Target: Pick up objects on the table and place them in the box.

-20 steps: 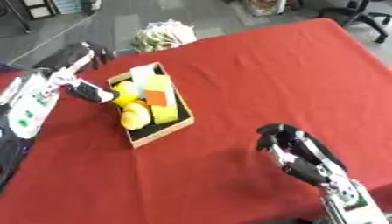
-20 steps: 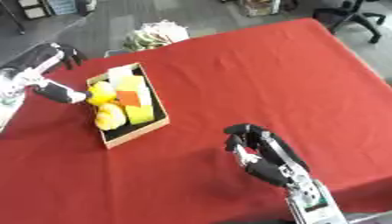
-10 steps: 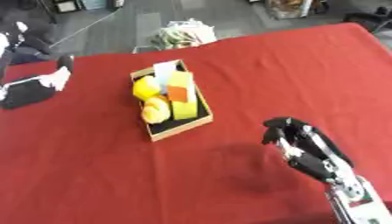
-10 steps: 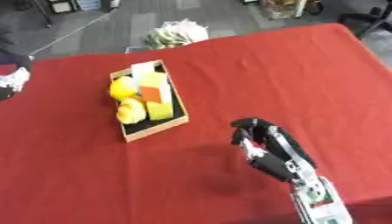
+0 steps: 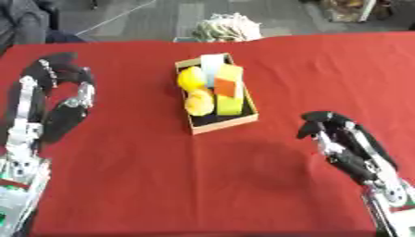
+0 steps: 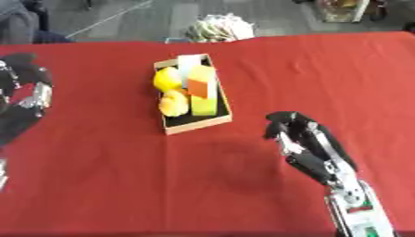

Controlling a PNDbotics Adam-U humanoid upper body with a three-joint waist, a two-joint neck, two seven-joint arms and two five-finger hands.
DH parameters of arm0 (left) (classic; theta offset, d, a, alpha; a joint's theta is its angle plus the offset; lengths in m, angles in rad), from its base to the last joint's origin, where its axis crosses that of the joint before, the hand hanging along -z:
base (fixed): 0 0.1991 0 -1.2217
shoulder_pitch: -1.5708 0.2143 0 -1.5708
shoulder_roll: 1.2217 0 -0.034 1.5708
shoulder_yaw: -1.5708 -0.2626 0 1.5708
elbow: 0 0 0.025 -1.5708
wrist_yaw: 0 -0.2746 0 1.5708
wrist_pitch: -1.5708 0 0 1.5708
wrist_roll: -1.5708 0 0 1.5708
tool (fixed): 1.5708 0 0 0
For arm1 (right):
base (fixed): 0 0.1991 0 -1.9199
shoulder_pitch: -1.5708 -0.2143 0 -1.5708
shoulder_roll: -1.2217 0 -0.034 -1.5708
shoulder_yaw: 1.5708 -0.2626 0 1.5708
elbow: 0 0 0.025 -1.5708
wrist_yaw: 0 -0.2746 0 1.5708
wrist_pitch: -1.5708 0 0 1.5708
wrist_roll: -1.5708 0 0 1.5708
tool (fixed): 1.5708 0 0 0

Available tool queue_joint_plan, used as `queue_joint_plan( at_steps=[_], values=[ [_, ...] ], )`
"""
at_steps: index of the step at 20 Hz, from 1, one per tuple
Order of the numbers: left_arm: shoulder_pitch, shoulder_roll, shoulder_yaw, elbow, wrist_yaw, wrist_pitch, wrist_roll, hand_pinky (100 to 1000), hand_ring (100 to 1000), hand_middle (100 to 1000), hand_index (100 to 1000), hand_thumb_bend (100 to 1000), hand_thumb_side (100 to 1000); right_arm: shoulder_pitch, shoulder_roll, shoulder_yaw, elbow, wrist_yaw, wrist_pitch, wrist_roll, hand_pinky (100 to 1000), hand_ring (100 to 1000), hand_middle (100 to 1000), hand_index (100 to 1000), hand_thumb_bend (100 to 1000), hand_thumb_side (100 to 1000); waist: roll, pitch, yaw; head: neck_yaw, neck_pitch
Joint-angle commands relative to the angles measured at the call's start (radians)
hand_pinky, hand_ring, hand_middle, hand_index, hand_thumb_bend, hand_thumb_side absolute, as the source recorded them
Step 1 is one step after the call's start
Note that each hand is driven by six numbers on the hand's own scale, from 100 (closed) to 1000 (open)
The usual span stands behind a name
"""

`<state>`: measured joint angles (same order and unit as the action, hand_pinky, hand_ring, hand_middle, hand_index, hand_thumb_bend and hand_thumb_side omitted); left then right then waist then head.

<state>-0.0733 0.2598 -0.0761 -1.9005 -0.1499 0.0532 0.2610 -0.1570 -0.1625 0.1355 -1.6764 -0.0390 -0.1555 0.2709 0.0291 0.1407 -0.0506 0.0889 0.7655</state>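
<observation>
A shallow cardboard box (image 5: 243,118) stands on the red table (image 5: 162,176), left of centre toward the back. In it lie two yellow round fruits (image 5: 191,77), a white item (image 5: 213,64), and a yellow-green block (image 5: 229,102) with an orange piece (image 5: 224,85) on it. My left hand (image 5: 57,99) hangs over the table's left side, well left of the box, fingers curled and holding nothing. My right hand (image 5: 344,146) is at the lower right, right of the box, its fingers bent and empty.
A pale crumpled bundle (image 5: 227,28) lies on the floor just beyond the table's far edge. A dark sleeve (image 5: 24,23) shows at the top left corner. Grey floor lies behind the table.
The whole picture has shifted, so the camera moved. My left hand has come away from the box and now hangs at the left side. The right hand has hardly moved.
</observation>
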Motion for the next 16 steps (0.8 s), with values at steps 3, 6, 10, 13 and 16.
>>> queue_joint_plan(
  at_steps=[3, 6, 10, 13, 16],
  values=[
    [-0.001, -0.068, -0.035, 0.063, -0.005, -0.043, -0.008, 779, 575, 571, 752, 186, 351, -0.006, -0.002, -0.009, -0.024, -0.046, 0.024, -0.016, 732, 587, 549, 720, 100, 453, -0.017, -0.022, 0.002, -0.017, 0.005],
    [0.008, -0.084, -0.045, 0.093, -0.017, -0.055, -0.019, 778, 572, 569, 752, 186, 360, -0.006, -0.002, -0.003, -0.024, -0.049, 0.028, -0.019, 732, 587, 549, 720, 100, 457, -0.017, -0.022, -0.003, -0.021, 0.005],
    [0.013, -0.089, -0.053, 0.118, -0.014, -0.061, -0.020, 774, 564, 559, 745, 181, 366, -0.002, -0.004, -0.001, -0.021, -0.048, 0.030, -0.023, 730, 585, 546, 719, 100, 457, -0.015, -0.023, -0.007, -0.025, 0.005],
    [0.019, -0.091, -0.056, 0.134, 0.002, -0.057, -0.012, 767, 554, 548, 735, 179, 369, -0.004, -0.003, 0.001, -0.021, -0.047, 0.029, -0.022, 730, 582, 542, 717, 100, 454, -0.014, -0.024, -0.009, -0.034, 0.005],
    [0.020, -0.092, -0.060, 0.141, 0.018, -0.057, -0.005, 766, 552, 545, 733, 182, 376, -0.004, -0.003, 0.001, -0.019, -0.045, 0.029, -0.023, 729, 580, 539, 716, 100, 454, -0.014, -0.025, -0.008, -0.033, 0.005]
  ],
)
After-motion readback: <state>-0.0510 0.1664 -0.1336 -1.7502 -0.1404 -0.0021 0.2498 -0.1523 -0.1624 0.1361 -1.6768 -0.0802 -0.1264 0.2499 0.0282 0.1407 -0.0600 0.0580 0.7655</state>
